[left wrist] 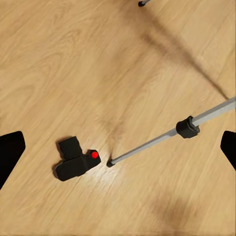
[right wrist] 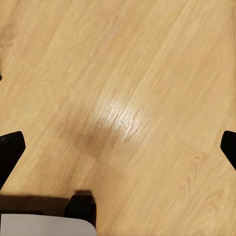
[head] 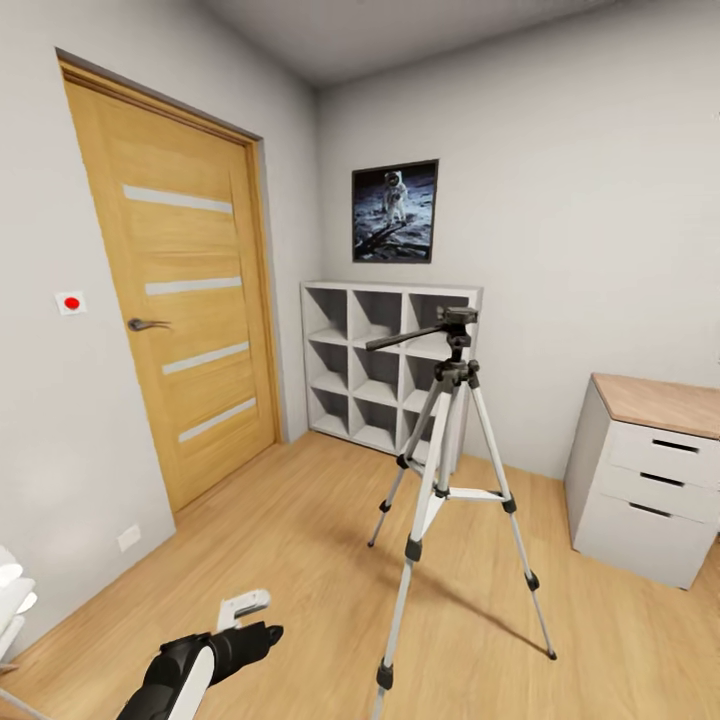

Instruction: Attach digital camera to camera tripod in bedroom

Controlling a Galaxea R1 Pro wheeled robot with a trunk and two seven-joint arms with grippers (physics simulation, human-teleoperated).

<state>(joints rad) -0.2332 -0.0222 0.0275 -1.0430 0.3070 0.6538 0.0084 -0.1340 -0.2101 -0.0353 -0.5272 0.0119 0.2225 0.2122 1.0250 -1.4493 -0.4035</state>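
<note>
At the head view's lower left, your left arm reaches forward and low over the wood floor. Its gripper is spread wide and empty, fingers at the wrist view's edges. Beneath it the camera lies on the floor, just beside a tripod foot, not touching. Your right gripper also hangs spread wide, holding nothing. The tripod stands before the shelves.

The head view's bottom edge crops the camera tripod front foot and the left arm.
</note>
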